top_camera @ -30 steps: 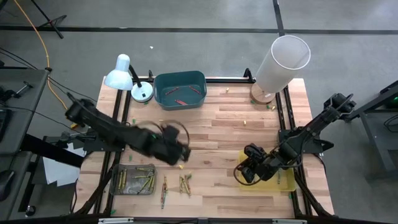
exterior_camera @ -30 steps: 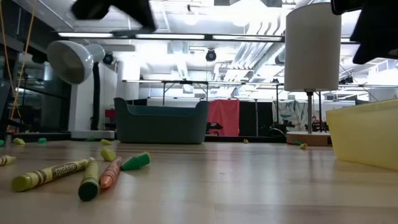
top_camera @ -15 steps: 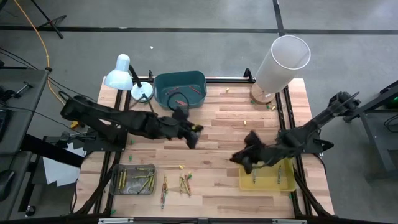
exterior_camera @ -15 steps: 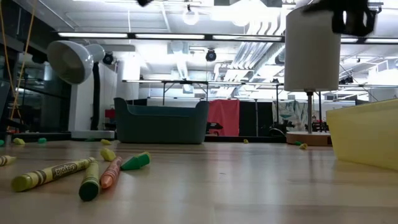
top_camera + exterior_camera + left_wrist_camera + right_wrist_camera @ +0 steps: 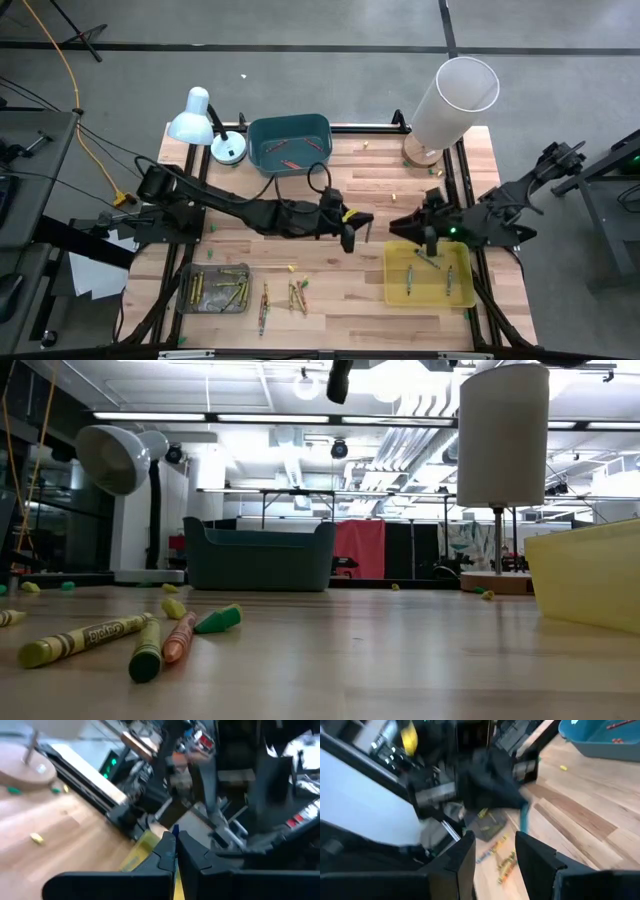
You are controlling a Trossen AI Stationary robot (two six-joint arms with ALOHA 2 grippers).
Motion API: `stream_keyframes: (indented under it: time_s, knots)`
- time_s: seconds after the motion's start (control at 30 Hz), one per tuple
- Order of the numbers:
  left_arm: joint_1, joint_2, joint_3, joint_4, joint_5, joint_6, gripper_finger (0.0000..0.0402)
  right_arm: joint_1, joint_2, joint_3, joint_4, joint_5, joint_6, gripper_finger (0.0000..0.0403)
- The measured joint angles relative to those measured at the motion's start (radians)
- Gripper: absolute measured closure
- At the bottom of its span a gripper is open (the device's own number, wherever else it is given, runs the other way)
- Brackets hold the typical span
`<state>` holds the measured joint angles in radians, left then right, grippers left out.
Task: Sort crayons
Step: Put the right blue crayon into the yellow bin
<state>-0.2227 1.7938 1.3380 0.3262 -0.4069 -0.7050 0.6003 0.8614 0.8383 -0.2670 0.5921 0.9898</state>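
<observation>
While loose crayons (image 5: 297, 296) lie on the table (image 5: 380, 190) well left of the yellow tray (image 5: 430, 289), the left gripper (image 5: 358, 228) hangs just left of that tray, fingers pinching a blue crayon (image 5: 175, 876). The right gripper (image 5: 408, 226) hovers over the tray's far edge, fingers spread and empty.

Even, bright overhead light falls on the tabletop (image 5: 400, 180), leaving only soft shadows. In the low view, ceiling strip lights (image 5: 300, 418) glare white and the near crayons (image 5: 140, 645) look slightly soft. Both wrist views are heavily smeared by motion blur.
</observation>
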Motion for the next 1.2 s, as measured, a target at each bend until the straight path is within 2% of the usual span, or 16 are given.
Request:
stream_keyframes:
  time_s: [0.33, 0.9, 1.2]
  knots:
    - [0.033, -0.013, 0.001, 0.070, 0.055, 0.035, 0.0401, -0.084, 0.167, -0.002, 0.152, -0.047, -0.118, 0.0269]
    - [0.031, -0.030, 0.000, 0.096, 0.058, 0.081, 0.0401, -0.138, 0.131, -0.002, 0.137, -0.027, -0.160, 0.0278]
    - [0.034, -0.093, 0.000, -0.004, 0.038, 0.133, 0.0401, -0.138, 0.087, -0.002, 0.113, -0.045, -0.187, 0.0298]
